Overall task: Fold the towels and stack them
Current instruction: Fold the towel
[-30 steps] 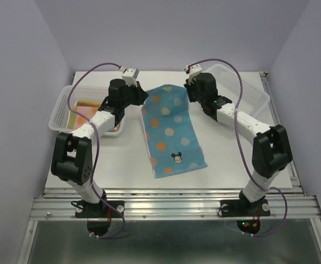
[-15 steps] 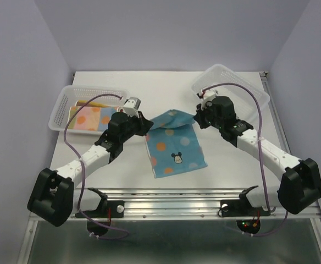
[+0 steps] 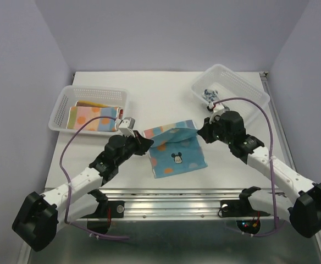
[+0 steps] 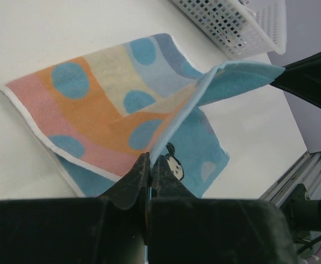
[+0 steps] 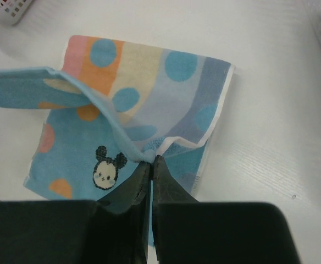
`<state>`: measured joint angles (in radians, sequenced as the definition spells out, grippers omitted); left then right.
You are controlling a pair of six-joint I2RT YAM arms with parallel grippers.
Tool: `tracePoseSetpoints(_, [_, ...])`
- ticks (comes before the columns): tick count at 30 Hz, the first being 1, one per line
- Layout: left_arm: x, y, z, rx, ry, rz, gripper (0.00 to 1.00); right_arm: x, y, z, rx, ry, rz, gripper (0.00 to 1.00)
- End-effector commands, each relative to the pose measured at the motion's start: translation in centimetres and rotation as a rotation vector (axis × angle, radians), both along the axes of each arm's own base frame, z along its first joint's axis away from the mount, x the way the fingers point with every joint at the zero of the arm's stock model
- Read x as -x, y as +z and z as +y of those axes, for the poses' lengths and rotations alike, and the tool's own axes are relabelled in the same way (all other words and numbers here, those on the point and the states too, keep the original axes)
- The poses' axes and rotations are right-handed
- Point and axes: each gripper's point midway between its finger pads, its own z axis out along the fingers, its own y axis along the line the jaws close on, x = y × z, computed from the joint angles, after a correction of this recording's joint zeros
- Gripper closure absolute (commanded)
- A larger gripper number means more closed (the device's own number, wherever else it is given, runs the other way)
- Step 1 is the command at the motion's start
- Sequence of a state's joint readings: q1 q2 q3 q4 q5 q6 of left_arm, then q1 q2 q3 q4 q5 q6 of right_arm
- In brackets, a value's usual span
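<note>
On white table, lilac walls: left claw, right claw pinch dotted towel edge, seemingly raised.

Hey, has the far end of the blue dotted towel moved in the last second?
Yes. The far end of the blue dotted towel has come forward, from level with the back of the left basket to about level with its front edge.
</note>
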<state>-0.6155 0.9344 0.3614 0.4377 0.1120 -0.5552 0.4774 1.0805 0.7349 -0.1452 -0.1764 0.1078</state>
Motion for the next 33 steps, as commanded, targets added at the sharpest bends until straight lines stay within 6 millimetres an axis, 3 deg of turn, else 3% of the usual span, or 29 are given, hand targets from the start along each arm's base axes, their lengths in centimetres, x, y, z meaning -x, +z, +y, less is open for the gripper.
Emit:
tracePoseSetpoints(1, [1.1, -0.1, -0.4, 0.058, 0.003, 0.01, 1.0, 0.8, 0.2, 0.1, -0.047, -0.003, 0.008, 0.99])
tracePoseSetpoints(7, [2.1, -0.6, -0.1, 0.075, 0.018, 0.034, 1.0, 1.8, -0.9, -0.1, -0.063, -0.012, 0.045, 0.99])
tracePoseSetpoints(18, [5.4, -4.2, -1.0, 0.074, -0.042, 0.16, 1.0, 4.3, -4.1, -0.7, -0.154, -0.088, 0.169, 0.98])
tracePoseSetpoints(26, [7.7, -6.0, -1.9, 0.055, -0.102, 0.215, 1.0, 6.5, -7.3, -1.4, -0.185, -0.127, 0.251, 0.91])
tracePoseSetpoints(33, [9.2, -7.0, -2.4, 0.05, -0.145, 0.271, 1.0, 7.5, -8.7, -1.1, -0.214, -0.122, 0.3, 0.84])
